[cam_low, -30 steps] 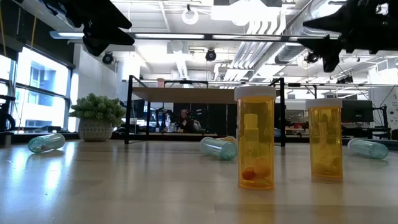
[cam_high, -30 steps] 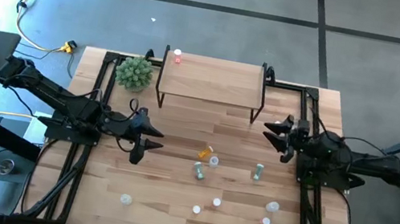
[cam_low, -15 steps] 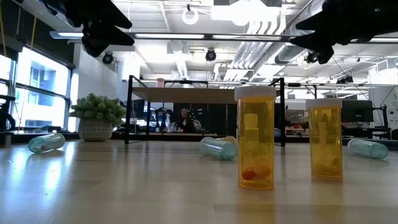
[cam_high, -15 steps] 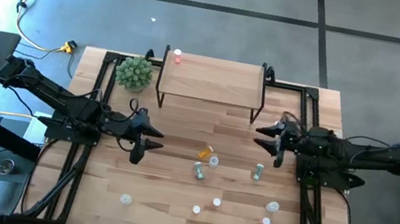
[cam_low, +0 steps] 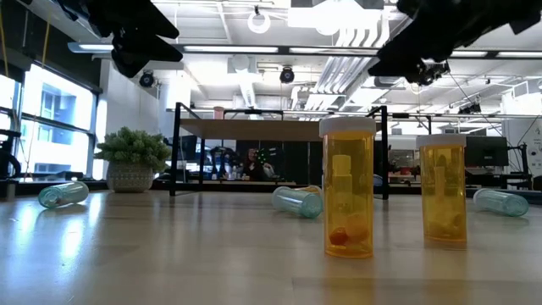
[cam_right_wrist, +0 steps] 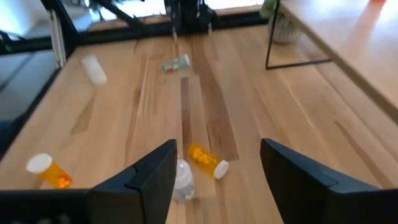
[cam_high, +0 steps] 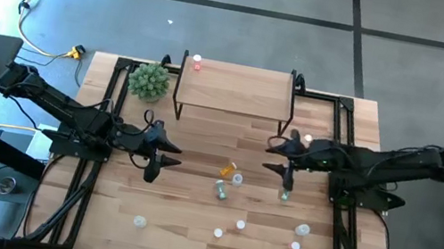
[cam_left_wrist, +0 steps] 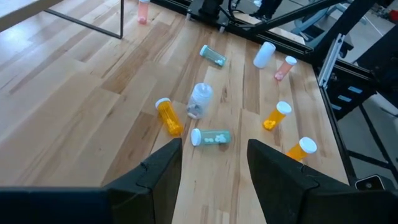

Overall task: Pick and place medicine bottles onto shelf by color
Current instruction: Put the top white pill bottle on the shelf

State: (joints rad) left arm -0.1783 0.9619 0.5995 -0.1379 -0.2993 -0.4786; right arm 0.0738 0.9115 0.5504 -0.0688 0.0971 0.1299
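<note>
From above, my right end effector reaches out over the middle of the table, fingers spread and pinching nothing, just beside a green bottle lying on the wood and in front of the shelf. My left end effector waits over the table's left half, fingers also spread and empty. One pink bottle stands on the shelf's back left corner; an orange bottle, a clear one and another green one cluster near the table's centre, with more scattered toward the near edge, and a spiky green plant sits left of the shelf. At table height, two upright orange bottles fill the foreground, pale green ones lie on their sides behind, and the shelf stands further back. Through my left wrist camera, my two fingers stand apart above a lying orange bottle and a lying green bottle. Through my right wrist camera, my fingers are likewise parted, with an orange bottle and a clear bottle on the table between them.
</note>
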